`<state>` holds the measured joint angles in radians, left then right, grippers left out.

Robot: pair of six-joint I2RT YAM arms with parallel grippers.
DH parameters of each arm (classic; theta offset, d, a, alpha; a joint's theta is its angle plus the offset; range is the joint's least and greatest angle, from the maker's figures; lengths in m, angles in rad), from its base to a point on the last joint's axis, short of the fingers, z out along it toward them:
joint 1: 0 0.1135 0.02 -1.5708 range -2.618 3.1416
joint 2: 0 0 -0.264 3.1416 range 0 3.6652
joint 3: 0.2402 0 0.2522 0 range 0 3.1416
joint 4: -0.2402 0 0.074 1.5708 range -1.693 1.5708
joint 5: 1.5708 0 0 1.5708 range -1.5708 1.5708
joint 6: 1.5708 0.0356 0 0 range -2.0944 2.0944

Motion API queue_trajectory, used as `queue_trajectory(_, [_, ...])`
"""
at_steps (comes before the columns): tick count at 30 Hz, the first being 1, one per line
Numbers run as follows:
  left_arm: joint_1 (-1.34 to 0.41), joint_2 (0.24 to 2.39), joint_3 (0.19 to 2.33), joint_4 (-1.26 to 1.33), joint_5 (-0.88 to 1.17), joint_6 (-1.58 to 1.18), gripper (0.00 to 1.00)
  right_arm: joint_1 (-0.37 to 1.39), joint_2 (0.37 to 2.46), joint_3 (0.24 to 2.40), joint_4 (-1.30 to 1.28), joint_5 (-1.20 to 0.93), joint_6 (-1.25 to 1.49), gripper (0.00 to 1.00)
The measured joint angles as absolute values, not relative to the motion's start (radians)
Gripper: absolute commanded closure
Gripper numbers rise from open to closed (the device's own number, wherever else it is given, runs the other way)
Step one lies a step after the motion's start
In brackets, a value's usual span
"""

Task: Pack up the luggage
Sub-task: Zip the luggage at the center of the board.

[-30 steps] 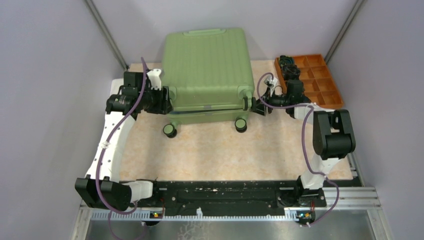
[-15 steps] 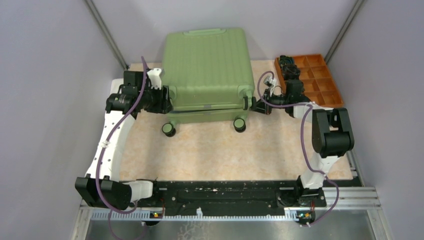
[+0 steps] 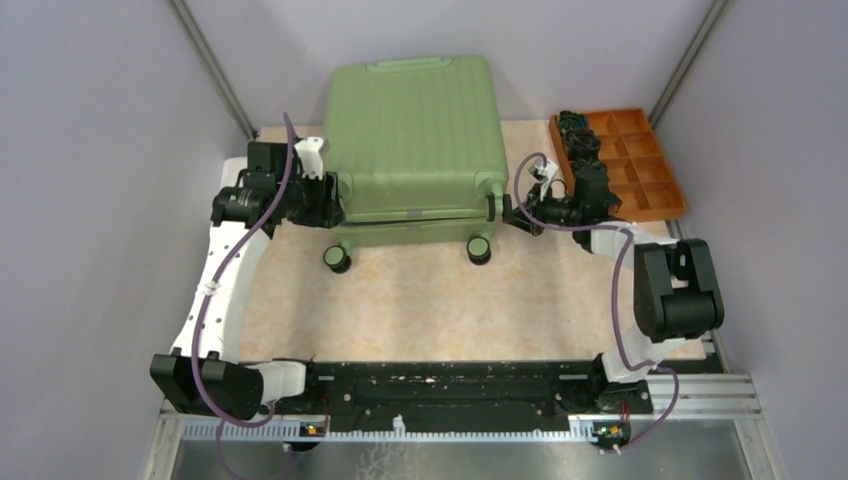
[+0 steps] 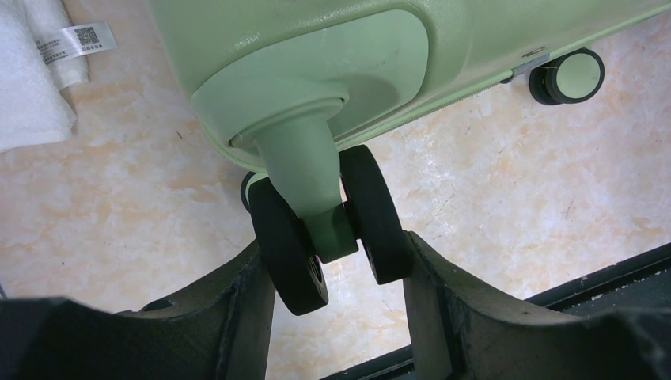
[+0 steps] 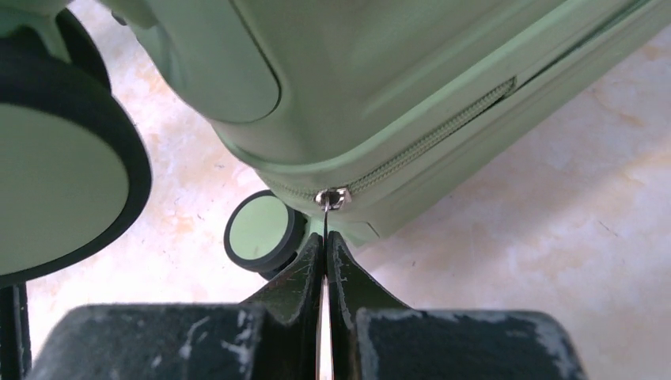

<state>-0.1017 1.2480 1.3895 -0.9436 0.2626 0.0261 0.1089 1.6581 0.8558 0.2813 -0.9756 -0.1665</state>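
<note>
— What sort of place is this?

— A robotics lab, a closed test cell. The left arm (image 3: 225, 270) and the right arm (image 3: 672, 285) are bolted to a metal rail (image 3: 700, 395) at the near edge of the bench (image 3: 450, 300).

— Not a home, despite the luggage (image 3: 415, 130)?

— No. Bare grey panels (image 3: 90, 200) wall the bench in, metal struts (image 3: 210, 65) run up the corners, purple cables (image 3: 290, 140) trail along the arms, and an orange compartment tray (image 3: 650, 165) sits far right.

Pale lilac walls (image 3: 90, 200) around a beige marbled tabletop (image 3: 450, 300)
</note>
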Motion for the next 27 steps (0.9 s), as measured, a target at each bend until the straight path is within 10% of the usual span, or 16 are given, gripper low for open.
queue_trajectory(27, [-0.100, 1.245, 1.389, -0.944, 0.263, 0.029, 1.00, 0.287, 1.394, 0.503, 0.663, -0.611, 0.070, 1.00])
